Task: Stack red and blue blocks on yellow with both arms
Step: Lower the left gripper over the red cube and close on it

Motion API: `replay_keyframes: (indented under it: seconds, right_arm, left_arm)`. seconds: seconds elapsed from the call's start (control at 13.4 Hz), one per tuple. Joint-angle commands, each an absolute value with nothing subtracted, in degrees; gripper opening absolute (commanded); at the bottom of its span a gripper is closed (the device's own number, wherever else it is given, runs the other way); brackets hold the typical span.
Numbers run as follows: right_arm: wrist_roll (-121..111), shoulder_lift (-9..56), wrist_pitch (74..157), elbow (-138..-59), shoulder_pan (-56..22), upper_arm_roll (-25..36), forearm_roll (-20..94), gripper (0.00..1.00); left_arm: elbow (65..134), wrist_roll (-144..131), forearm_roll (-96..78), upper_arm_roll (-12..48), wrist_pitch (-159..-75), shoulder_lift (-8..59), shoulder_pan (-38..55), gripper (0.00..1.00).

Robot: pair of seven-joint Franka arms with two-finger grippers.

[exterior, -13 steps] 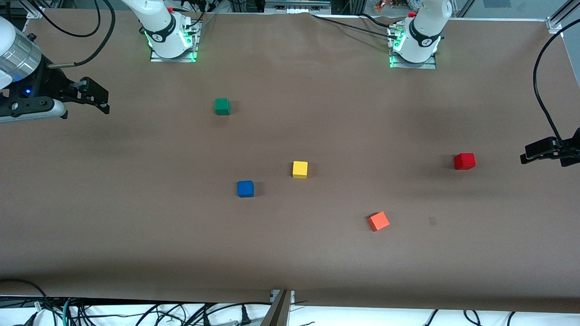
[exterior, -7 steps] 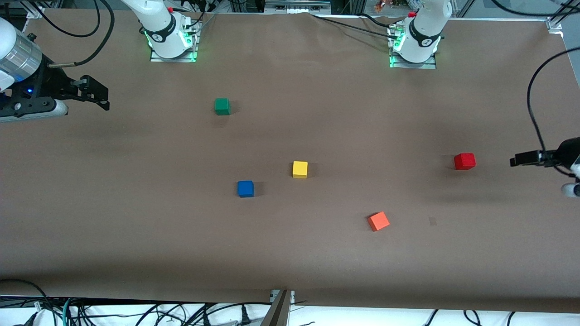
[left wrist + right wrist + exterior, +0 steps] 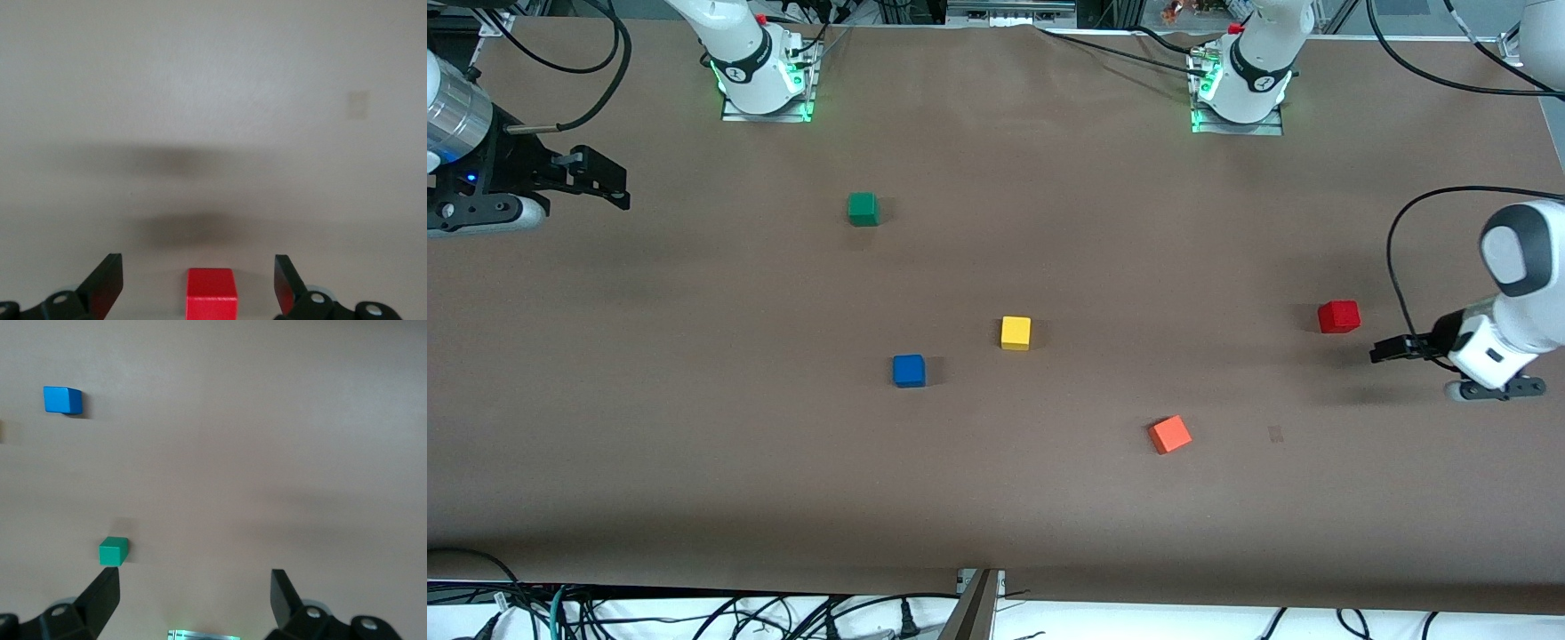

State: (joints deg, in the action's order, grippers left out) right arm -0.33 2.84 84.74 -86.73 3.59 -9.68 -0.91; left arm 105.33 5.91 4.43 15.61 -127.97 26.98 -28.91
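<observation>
The red block [image 3: 1338, 316] sits toward the left arm's end of the table; in the left wrist view it [image 3: 211, 291] lies between the spread fingers. My left gripper [image 3: 1383, 350] is open and empty, in the air just beside the red block. The yellow block [image 3: 1016, 332] sits mid-table, with the blue block [image 3: 908, 371] beside it, a little nearer the front camera; the blue block also shows in the right wrist view [image 3: 63, 399]. My right gripper [image 3: 618, 189] is open and empty, held up over the right arm's end of the table.
A green cube [image 3: 863, 209] lies farther from the front camera than the yellow block; it shows in the right wrist view [image 3: 113, 551]. An orange cube [image 3: 1169, 435] lies nearer the front camera, between the yellow and red blocks. The arm bases [image 3: 760, 80] stand along the table's back edge.
My left arm has swung in from the table's end and lowered; its gripper now sits close beside the red block. My right gripper has drawn back slightly. The blocks have not moved.
</observation>
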Motion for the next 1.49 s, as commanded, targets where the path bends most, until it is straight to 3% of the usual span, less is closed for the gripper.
replay_keyframes:
  seconds: [0.0,0.15,0.67,1.27,1.34,1.42]
  right_arm:
    - [-0.79,5.1,82.27,-82.88,3.87,-10.28,-0.7,1.0]
    - [-0.79,5.1,82.7,-82.88,3.78,-10.28,-0.79,1.0]
    - [-0.35,6.06,82.79,-82.88,3.87,-10.28,-0.79,1.0]
    - [-0.09,6.15,83.06,-82.88,3.87,-10.28,-0.79,1.0]
    - [-0.09,6.15,83.06,-82.88,3.87,-10.28,-0.79,1.0]
    - [-0.09,6.15,83.06,-82.88,3.95,-10.28,-0.79,1.0]
  left_arm:
    - [115.29,5.81,5.36,16.08,-135.59,23.12,-29.88,1.0]
    - [119.95,5.28,5.36,16.0,-139.55,22.15,-29.88,1.0]
    - [128.75,4.39,5.36,16.0,-141.41,18.99,-31.55,1.0]
    - [129.29,4.39,5.36,16.08,-142.21,20.21,-31.99,1.0]
    - [129.29,4.39,5.36,16.08,-142.21,20.3,-31.99,0.98]
    - [129.29,4.48,5.36,16.08,-142.21,20.39,-31.99,0.88]
